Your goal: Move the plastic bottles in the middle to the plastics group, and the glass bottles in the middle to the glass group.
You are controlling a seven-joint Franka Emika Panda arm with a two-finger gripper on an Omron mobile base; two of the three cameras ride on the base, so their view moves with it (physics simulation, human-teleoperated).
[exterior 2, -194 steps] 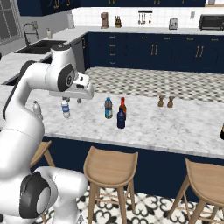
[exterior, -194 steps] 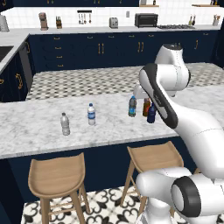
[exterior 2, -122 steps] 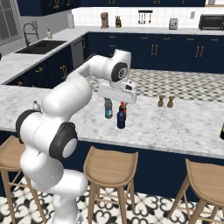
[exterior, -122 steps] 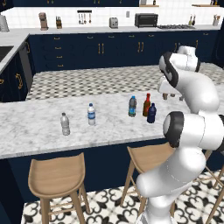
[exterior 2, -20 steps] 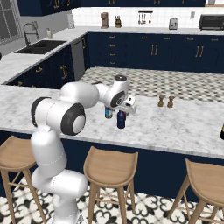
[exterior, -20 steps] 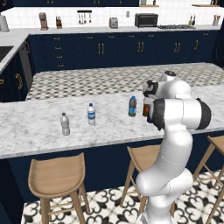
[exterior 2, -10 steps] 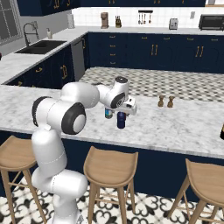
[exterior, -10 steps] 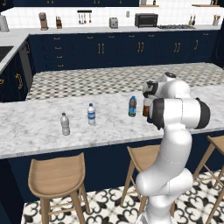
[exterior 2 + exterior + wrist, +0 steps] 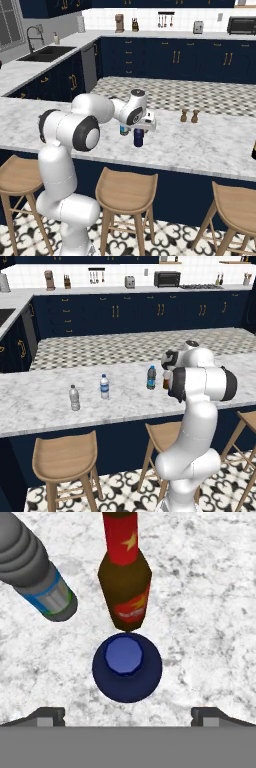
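Note:
My gripper (image 9: 128,716) is open and points straight down over the solid navy plastic bottle (image 9: 127,667), with one fingertip (image 9: 47,714) wide on each side of it and apart from it. Just beyond the navy bottle stands the amber glass bottle (image 9: 125,577) with its red label. The dark plastic bottle (image 9: 42,577) with the blue-green label is to their left. In the right base view the hand (image 9: 144,121) hangs over the navy bottle (image 9: 138,138). The plastics group, two clear water bottles (image 9: 74,397) (image 9: 104,387), stands to the left. The glass group, with a dark bottle showing at the right base view's edge, stands to the right.
All bottles stand on a white marble island counter (image 9: 40,406). Wooden bar stools (image 9: 126,190) (image 9: 65,458) sit under its near edge. My own forearm (image 9: 200,383) hides part of the middle bottles in the left base view.
Since the earliest frames the arm has swung over and come down above the middle bottles. Over the last second it has hardly moved, and the jaws stay open.

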